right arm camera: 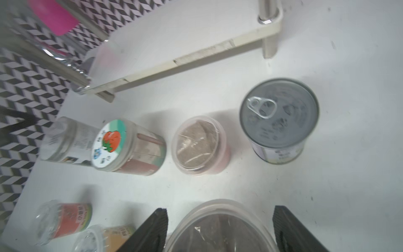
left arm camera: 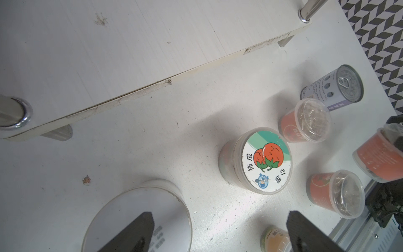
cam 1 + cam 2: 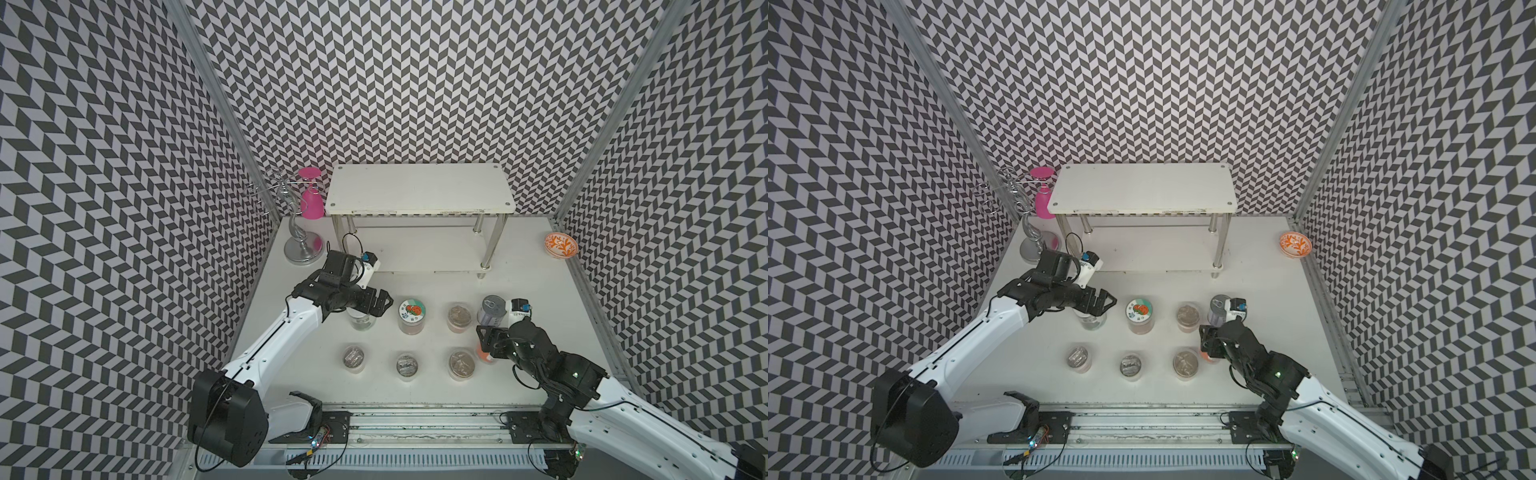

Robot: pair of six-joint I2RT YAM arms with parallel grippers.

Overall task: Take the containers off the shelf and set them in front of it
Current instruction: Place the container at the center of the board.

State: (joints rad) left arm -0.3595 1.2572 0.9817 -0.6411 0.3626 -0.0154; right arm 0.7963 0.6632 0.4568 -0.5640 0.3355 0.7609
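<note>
In both top views, 8 small round containers (image 3: 411, 312) cluster on the near side of the white 2-tier chrome-legged shelf (image 3: 419, 187).
Left wrist: the left gripper (image 2: 220, 212) gapes wide, holding nothing, over a clear white-lidded jar (image 2: 122, 209).
Right wrist: the right gripper (image 1: 219, 208) clasps an orange-labelled foil-topped cup (image 1: 220, 231).

In front of the shelf (image 3: 419, 187) are two jars (image 3: 411, 318), one can (image 3: 492, 309) and five cups (image 3: 459, 318). Beside it are one goblet (image 3: 311, 205), one wire stand (image 3: 301, 251) and one bowl (image 3: 561, 246).
</note>
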